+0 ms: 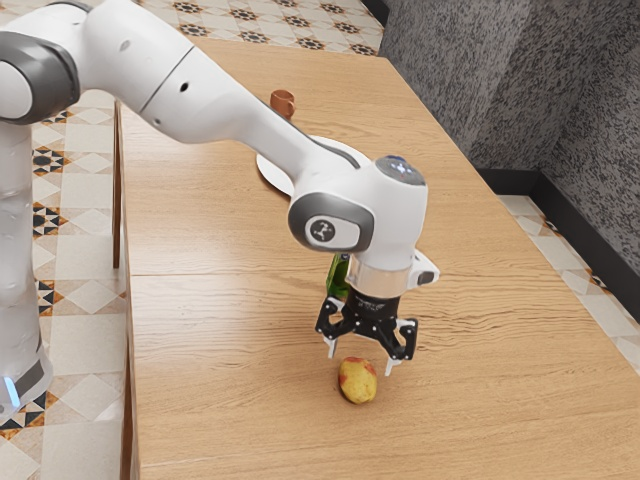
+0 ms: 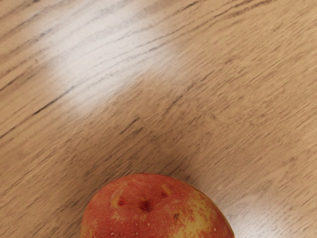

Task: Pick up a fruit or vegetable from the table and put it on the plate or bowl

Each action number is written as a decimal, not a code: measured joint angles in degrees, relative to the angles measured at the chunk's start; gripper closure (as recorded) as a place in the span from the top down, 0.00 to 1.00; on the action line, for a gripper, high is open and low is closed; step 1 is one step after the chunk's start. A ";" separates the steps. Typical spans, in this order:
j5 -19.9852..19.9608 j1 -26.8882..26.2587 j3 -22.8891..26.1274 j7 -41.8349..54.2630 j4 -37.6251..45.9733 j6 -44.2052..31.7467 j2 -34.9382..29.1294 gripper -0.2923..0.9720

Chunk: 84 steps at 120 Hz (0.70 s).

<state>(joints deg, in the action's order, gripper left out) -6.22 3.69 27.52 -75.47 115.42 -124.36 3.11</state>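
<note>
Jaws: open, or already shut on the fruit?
Open. In the exterior view the gripper hangs just above the fruit, jaws spread wide, not closed on it; the fruit lies on the table.

No readable text, labels or numbers.

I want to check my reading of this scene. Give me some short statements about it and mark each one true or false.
1. The gripper is open, just over the fruit. True.
2. The fruit lies on the plate. False: it lies on the bare table, apart from the plate.
3. A brown cup stands on the table beyond the plate. True.
4. The fruit is green all over. False: its skin is red and yellow.
</note>
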 joint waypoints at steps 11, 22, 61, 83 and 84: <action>-0.01 -0.15 0.05 0.00 0.03 -0.25 0.43 0.77; -0.01 -0.32 0.06 -0.01 0.72 -0.98 0.85 0.77; -0.02 -0.63 0.08 -0.12 1.13 -2.27 1.91 0.77; -0.02 -0.73 0.08 -0.18 1.14 -2.49 2.44 0.76; -0.02 -0.73 0.08 -0.18 1.14 -2.49 2.46 0.76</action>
<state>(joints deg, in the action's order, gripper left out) -6.24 2.96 27.60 -75.65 116.56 -126.86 5.57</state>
